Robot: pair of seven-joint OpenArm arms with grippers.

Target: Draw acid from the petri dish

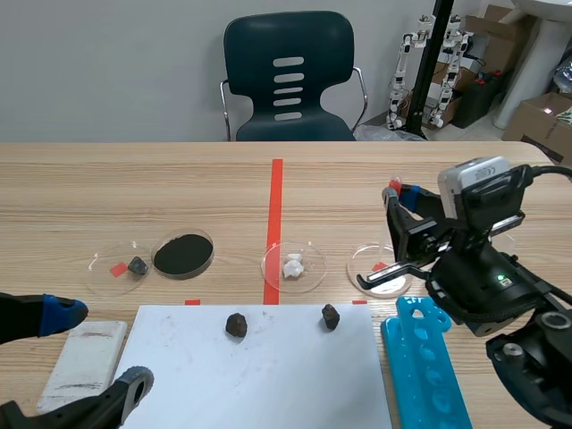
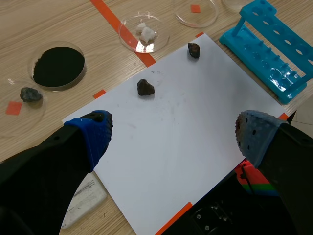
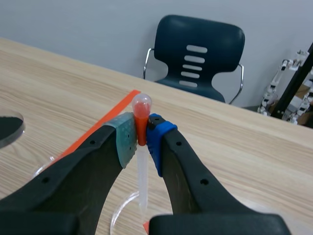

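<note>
Two pincers: right pincer (image 3: 142,138) is pinching the dropper (image 3: 142,171) by its bulb, tip down over the petri dish (image 2: 205,17) for drawing; left pincer (image 2: 171,133) is gaping, empty.

The clear plastic pipette with an orange-red bulb (image 3: 142,110) sits between the dotted pads of the right gripper (image 3: 142,139), one grey-green and one blue. The left gripper (image 2: 176,134) has dotted pads in blue and grey-blue. The pale wood-grain table (image 1: 134,188) carries a white paper sheet (image 1: 268,384), a bright blue tube rack (image 1: 427,366) and a clear round dish of black powder (image 1: 183,255).
</note>
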